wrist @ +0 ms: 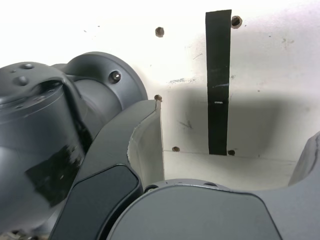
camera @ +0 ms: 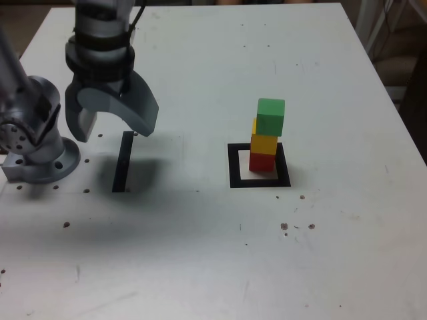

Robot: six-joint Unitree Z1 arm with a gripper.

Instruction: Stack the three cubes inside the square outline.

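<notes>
Three cubes stacked inside the square outline (camera: 259, 165) toward the exterior view's right: red cube (camera: 261, 161) at the bottom on the cream centre, yellow cube (camera: 263, 143) on it, green cube (camera: 270, 116) on top, shifted slightly toward that view's right. Gripper (camera: 113, 130) at the exterior view's left, well apart from the stack, hanging above the white table (camera: 200, 253) with jaws spread wide and nothing between them. Just beneath, a thin black tape strip (camera: 122, 162) (wrist: 218, 82) and the gripper's shadow. Grey arm base (camera: 37, 150) beside the strip. Small screw holes dotted across the tabletop. Nothing between gripper and stack.
</notes>
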